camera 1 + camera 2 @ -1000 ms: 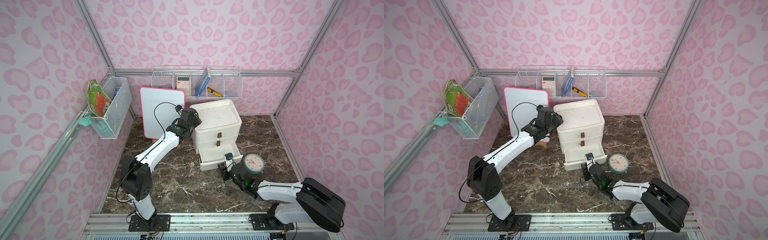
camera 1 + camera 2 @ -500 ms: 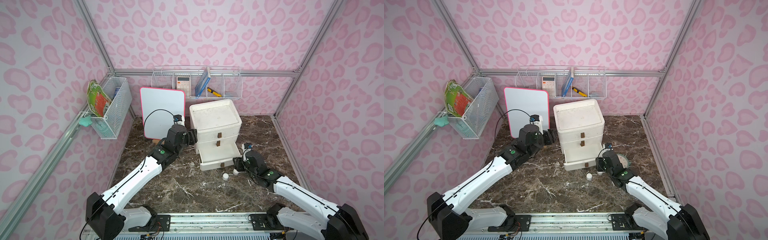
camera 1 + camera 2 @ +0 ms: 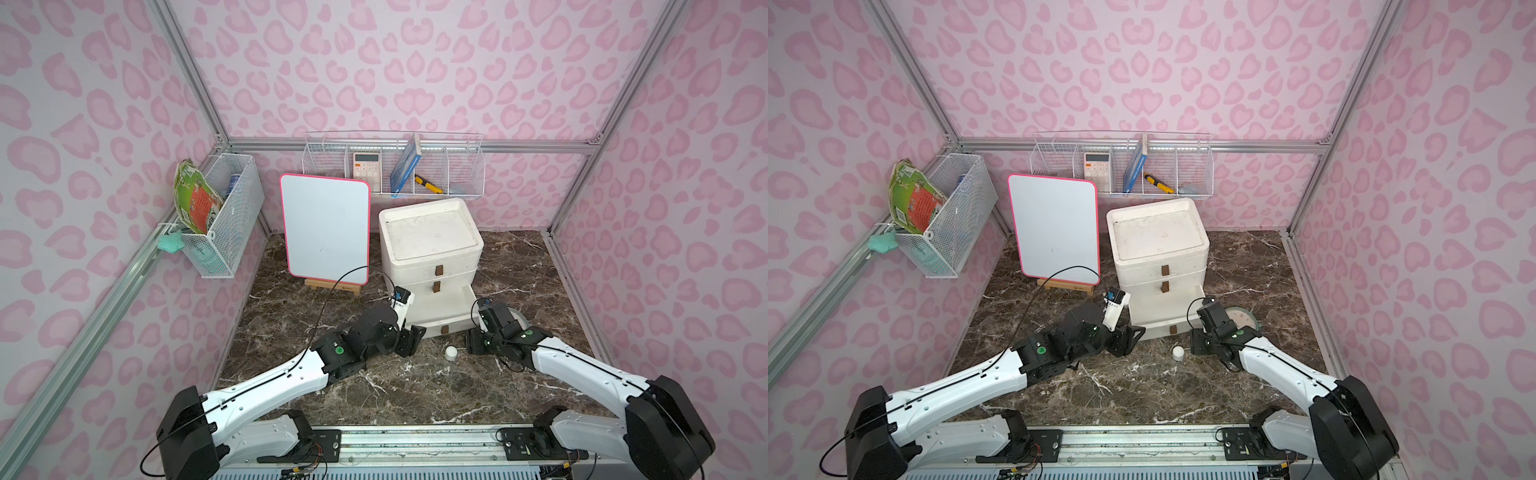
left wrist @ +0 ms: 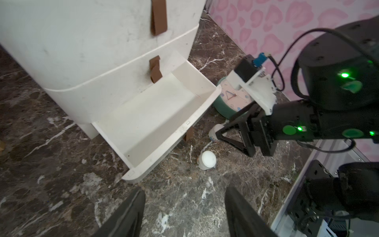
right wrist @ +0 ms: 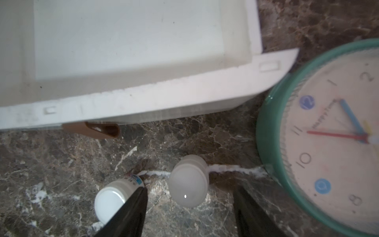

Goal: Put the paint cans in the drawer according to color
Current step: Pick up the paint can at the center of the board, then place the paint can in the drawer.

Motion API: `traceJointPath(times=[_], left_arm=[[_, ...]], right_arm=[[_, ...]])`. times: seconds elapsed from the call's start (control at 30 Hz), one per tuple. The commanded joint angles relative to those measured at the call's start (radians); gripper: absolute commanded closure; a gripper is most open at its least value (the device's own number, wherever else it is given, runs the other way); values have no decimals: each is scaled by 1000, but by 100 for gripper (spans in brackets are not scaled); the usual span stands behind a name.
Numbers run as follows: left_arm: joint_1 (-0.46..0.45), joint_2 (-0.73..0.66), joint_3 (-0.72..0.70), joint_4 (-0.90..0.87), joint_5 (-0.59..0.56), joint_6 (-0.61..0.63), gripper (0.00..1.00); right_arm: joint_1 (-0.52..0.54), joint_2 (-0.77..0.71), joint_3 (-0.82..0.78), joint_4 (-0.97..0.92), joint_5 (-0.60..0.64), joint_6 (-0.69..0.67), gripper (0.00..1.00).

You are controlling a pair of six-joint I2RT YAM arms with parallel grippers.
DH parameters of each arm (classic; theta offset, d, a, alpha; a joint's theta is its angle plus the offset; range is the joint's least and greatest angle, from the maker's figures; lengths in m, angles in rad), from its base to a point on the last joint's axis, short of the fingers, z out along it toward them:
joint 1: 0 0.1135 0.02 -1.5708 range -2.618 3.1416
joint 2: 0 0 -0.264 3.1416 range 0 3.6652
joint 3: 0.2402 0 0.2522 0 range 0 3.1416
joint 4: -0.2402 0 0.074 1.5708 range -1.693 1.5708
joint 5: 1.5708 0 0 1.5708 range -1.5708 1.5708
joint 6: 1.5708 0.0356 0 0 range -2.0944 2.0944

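We see the bottom drawer (image 4: 180,129) of the white cabinet (image 3: 432,259) pulled out, its pale floor showing; the two drawers above it are shut. Both arms reach low over the marble tabletop (image 3: 415,386) in front of it.

The right gripper (image 5: 190,189) has its jaws apart and straddles a white paint can (image 5: 188,180) on the marble just before the drawer's front. We make out a gap on each side of it, so neither finger touches it; this can is blurred in the right wrist view, and we cannot tell whether it stands straight or tilts.

A second white paint can (image 3: 451,353) stands upright just outside one right finger, on the side toward the left arm and near the drawer's brown pull tab (image 5: 92,129); both top views show it between the two grippers.

The left gripper (image 4: 184,190) hangs near the drawer's far front corner, jaws apart over bare marble and gripping nothing.

A teal-rimmed clock (image 4: 231,98) lies face up beside the drawer's near corner, behind the right gripper.
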Motion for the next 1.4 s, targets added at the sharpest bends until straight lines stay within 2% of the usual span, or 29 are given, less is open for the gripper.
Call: traceJointPath(times=[0.0, 0.23, 0.53, 0.7, 0.87, 1.1, 1.37], left_arm=[[-8, -4, -20, 64, -7, 14, 34], [-11, -21, -42, 42, -44, 0, 36], [-11, -31, -49, 28, -63, -6, 37], [-11, -32, -51, 20, -71, -7, 38], [-10, -36, -59, 23, -92, -11, 38], [-11, -29, -71, 46, -143, -30, 39], [-11, -42, -69, 22, -160, -40, 39]], right_arm=[[7, 38, 9, -3, 14, -17, 38], [26, 99, 25, 28, 45, -19, 52], [35, 128, 29, 61, 72, -11, 55], [42, 138, 35, 59, 83, -14, 63], [57, 80, 51, -2, 105, -9, 71], [82, -19, 187, -127, 132, -33, 72], [80, 130, 359, -48, 173, -95, 72]])
